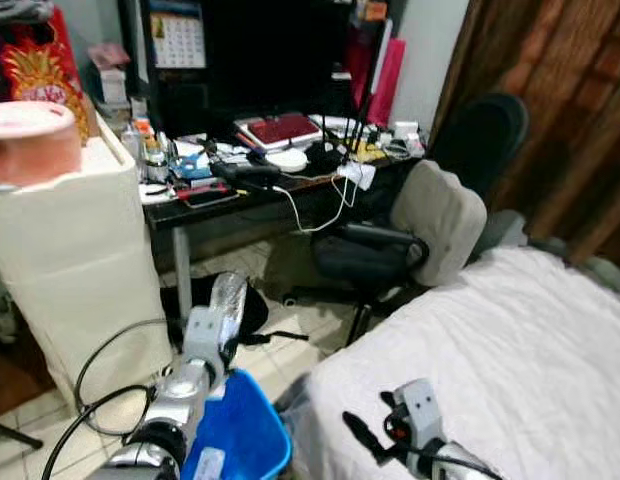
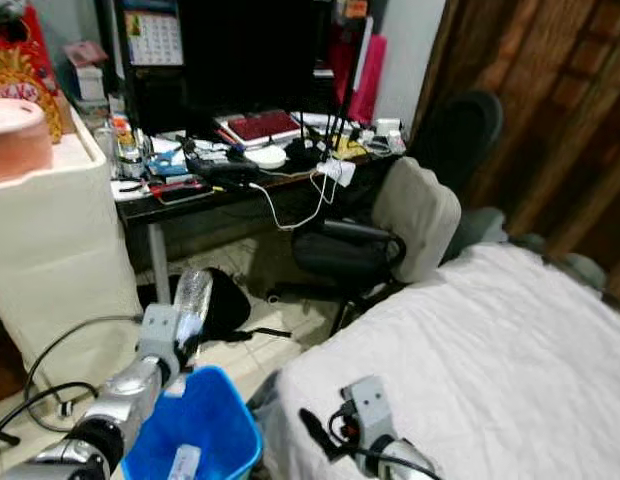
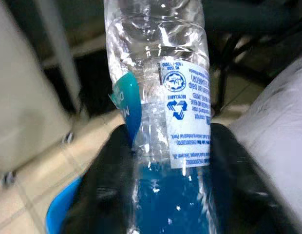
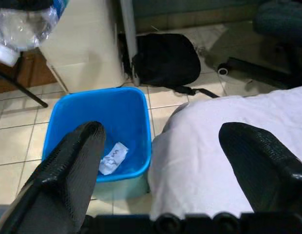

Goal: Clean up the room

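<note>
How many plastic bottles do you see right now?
1: a clear plastic bottle held in the left gripper above the blue plastic bin. Others may be hidden in the cluttered black desk.

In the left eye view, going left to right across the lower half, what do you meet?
White cabinet → left gripper holding the plastic bottle → blue bin → right gripper → bed.
</note>
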You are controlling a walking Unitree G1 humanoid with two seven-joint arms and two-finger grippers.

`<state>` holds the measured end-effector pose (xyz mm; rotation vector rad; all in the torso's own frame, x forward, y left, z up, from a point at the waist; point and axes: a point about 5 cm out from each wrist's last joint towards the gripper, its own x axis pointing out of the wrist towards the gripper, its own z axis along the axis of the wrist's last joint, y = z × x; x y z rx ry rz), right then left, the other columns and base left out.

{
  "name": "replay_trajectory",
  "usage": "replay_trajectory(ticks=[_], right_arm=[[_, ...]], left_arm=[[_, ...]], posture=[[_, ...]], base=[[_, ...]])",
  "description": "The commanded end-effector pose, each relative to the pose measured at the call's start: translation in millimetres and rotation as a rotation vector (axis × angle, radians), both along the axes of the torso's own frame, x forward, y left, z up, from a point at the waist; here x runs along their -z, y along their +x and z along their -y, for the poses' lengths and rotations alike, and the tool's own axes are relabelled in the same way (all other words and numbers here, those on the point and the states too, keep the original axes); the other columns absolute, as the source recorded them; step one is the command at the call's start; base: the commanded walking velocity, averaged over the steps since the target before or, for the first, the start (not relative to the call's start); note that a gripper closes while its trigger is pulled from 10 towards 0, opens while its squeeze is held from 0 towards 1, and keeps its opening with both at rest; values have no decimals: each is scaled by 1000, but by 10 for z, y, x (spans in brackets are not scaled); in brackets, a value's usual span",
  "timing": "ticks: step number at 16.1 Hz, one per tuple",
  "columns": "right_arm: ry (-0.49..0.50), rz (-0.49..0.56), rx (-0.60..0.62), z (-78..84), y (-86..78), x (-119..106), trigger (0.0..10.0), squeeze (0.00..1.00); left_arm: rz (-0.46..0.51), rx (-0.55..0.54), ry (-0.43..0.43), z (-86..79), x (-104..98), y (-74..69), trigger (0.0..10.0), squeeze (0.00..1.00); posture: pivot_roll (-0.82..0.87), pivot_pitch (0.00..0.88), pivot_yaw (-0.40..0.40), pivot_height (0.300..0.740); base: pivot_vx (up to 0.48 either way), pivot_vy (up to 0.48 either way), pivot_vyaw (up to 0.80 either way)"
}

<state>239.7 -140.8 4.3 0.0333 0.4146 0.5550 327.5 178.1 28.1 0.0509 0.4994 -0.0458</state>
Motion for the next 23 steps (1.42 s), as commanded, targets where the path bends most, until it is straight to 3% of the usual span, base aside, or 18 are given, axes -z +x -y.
replay_trajectory(ticks=[1,4,5,7,8,10,12,14,16,17,18,21,23], right_arm=[[-14,-4,28,108,-19,-20,10000,0],[-14,-6,69,173,-10,-42,10000,0],[-11,-5,72,168,-4,-47,10000,0],[-5,1,89,160,14,-58,10000,0],[13,-1,115,181,26,-61,10000,0],[22,-12,128,182,44,-39,10000,0],[29,5,126,166,73,-55,10000,0],[20,126,273,306,247,-214,10000,0],[25,286,401,407,370,-475,10000,0],[26,357,447,449,391,-602,10000,0],[11,366,442,438,391,-611,10000,0],[-1,339,401,351,370,-513,10000,0],[-69,328,388,318,363,-453,10000,0]], left_arm=[[11,0,-9,70,-72,75,10000,1000],[-9,37,-11,150,-58,75,10000,1000],[0,53,-13,169,-52,68,10000,0],[41,107,14,174,-47,43,10000,0],[93,115,-24,117,-36,-4,10000,0],[128,62,-15,-50,-10,-74,10000,0],[295,36,-37,-177,-132,-143,10000,0],[571,126,-70,37,-632,-237,10000,0],[639,153,-66,104,-740,-391,10000,0],[633,172,-64,127,-701,-513,10000,0],[608,179,-65,143,-642,-550,10000,0],[556,189,-115,236,-623,-519,10000,0],[525,206,-79,255,-613,-474,10000,0]], posture=[[-140,0,-104,740],[-148,0,-84,740],[-143,0,-76,740],[-125,0,-57,740],[-108,0,-56,740],[-73,0,-59,740],[-36,0,-62,740],[41,0,-82,740],[43,0,-82,740],[44,0,-80,740],[35,0,-77,740],[21,0,-70,740],[-2,0,-60,740]], base=[[0,0,0],[0,0,0],[0,0,0],[0,0,0],[0,0,0],[0,0,0],[0,0,0],[0,0,0],[0,0,0],[0,0,0],[0,-480,-675],[0,-424,-658],[0,0,-528]])
